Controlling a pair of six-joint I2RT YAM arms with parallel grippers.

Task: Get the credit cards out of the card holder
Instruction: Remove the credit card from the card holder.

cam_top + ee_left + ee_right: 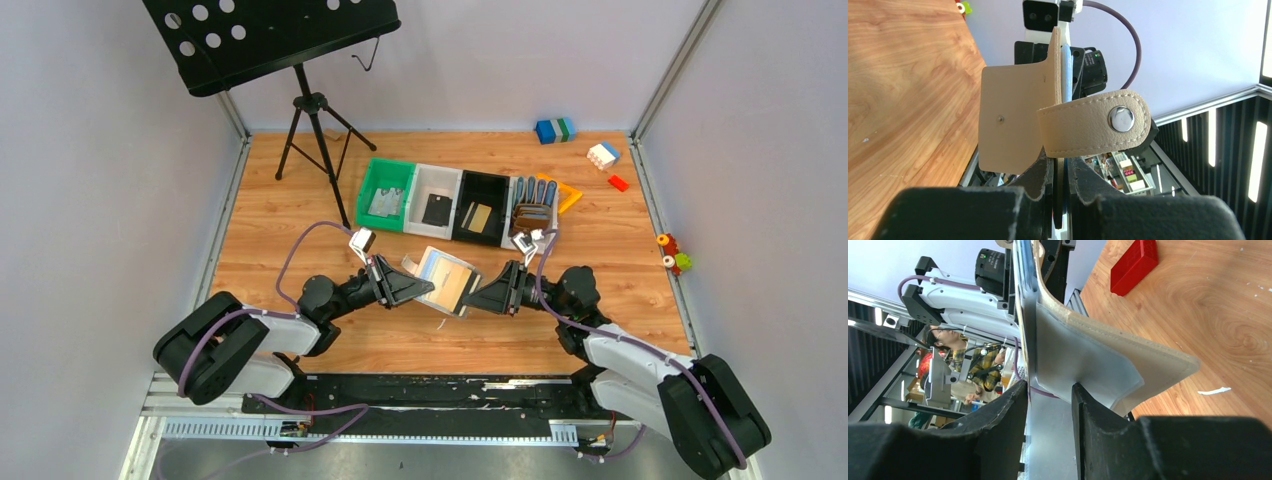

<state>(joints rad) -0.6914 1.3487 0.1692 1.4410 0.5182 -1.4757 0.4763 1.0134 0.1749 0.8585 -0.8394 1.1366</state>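
Card holder (447, 281) is held open off the worktop (600, 260), between both arms at mid-front. L fingers (1035, 182) are clamped on its beige edge, with the snap tab (1093, 122) hanging just above them. R fingers (1008, 415) are still open around the silvery-grey inner flap on the opp. side. One gold-tan credit card (478, 215) lies in the black bin (485, 176) behind.

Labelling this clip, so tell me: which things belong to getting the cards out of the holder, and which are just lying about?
Job: pale beige bifold card holder, pinched by left gripper, with right gripper still open around it; flat gold-tan card in the black plastic bin.
Lying about: black perforated music stand; brown leather wallets; blue-and-green toy block; small red plastic brick.
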